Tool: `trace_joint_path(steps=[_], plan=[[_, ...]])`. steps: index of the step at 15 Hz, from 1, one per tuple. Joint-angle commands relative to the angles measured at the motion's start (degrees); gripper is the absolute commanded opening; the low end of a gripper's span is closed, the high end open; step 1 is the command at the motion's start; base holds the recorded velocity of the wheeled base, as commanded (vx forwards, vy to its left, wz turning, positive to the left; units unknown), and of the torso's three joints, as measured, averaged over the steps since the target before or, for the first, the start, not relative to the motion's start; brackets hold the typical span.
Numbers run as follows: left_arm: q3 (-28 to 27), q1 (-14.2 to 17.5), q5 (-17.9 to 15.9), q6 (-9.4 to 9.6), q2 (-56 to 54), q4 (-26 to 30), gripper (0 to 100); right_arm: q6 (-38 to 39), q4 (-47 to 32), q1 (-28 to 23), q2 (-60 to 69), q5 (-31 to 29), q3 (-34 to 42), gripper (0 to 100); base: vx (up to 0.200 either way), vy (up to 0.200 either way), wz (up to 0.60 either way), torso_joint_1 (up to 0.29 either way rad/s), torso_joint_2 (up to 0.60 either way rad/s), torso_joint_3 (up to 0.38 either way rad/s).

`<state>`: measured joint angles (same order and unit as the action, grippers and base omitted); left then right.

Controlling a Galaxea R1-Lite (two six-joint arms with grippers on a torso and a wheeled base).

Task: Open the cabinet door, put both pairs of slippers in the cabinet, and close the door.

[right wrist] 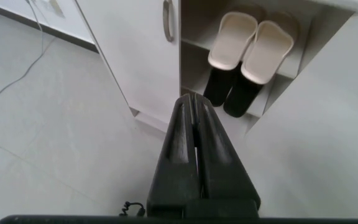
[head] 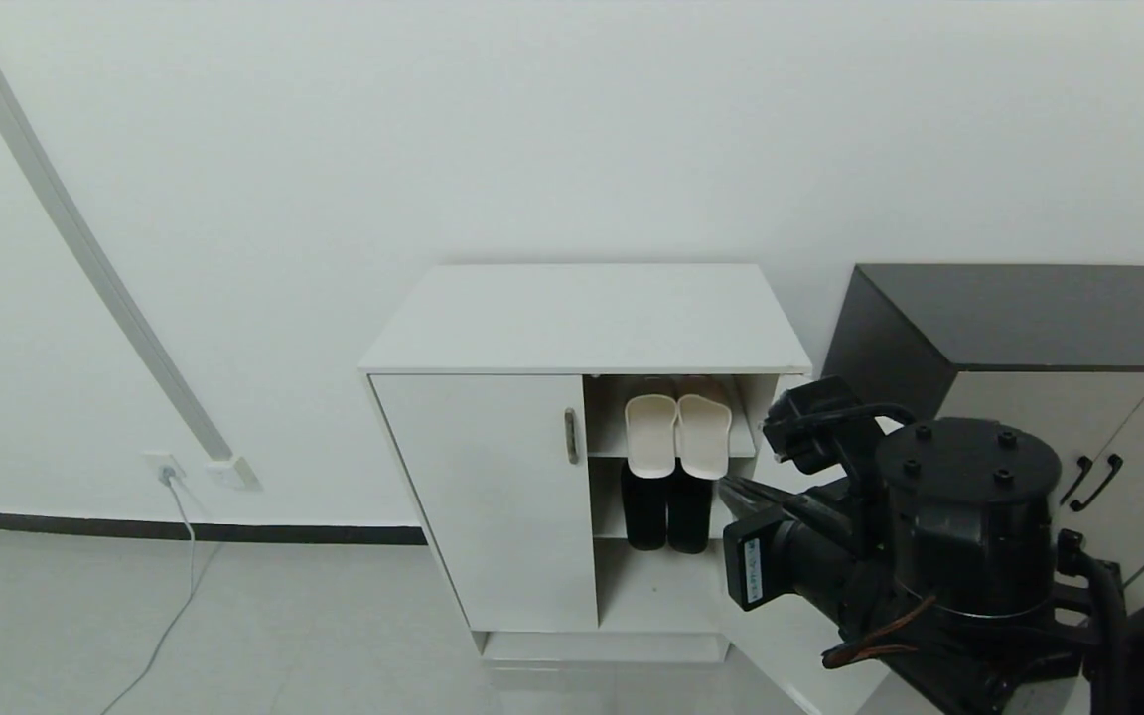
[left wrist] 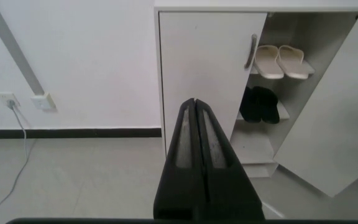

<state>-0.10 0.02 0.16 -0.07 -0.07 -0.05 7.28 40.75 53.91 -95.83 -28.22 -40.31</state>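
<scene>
The white cabinet has its left door closed and its right door swung open. A white pair of slippers lies on the upper shelf, heels outward. A black pair of slippers sits on the shelf below. My right gripper is shut and holds nothing. It hovers just outside the open compartment, level with the black pair and beside the open door. In the right wrist view, the right gripper points towards both pairs. My left gripper is shut and empty, held back from the closed door.
A dark-topped cabinet with black handles stands to the right of the white one. A wall socket with a hanging cable and a slanted conduit are on the left. Bare tiled floor lies in front and to the left.
</scene>
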Motion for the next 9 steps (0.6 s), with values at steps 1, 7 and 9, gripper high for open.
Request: trace_joint_path(steps=[1,7,9], plan=[[0.0,0.1,0.0,-0.01,0.1,0.0,0,0.0,-0.1,0.0,0.0,0.0,0.1,0,0.000,0.000,0.00,0.246,-0.55,-0.310],[0.0,0.1,0.0,-0.01,0.1,0.0,0,-0.4,0.1,0.1,-0.1,0.0,0.6,0,0.000,0.000,0.00,0.025,-0.07,-0.032],[0.0,0.0,0.0,-0.01,0.1,0.0,0,-0.8,0.2,0.1,-0.1,0.0,0.7,0,0.000,0.000,0.00,0.000,0.00,0.000]])
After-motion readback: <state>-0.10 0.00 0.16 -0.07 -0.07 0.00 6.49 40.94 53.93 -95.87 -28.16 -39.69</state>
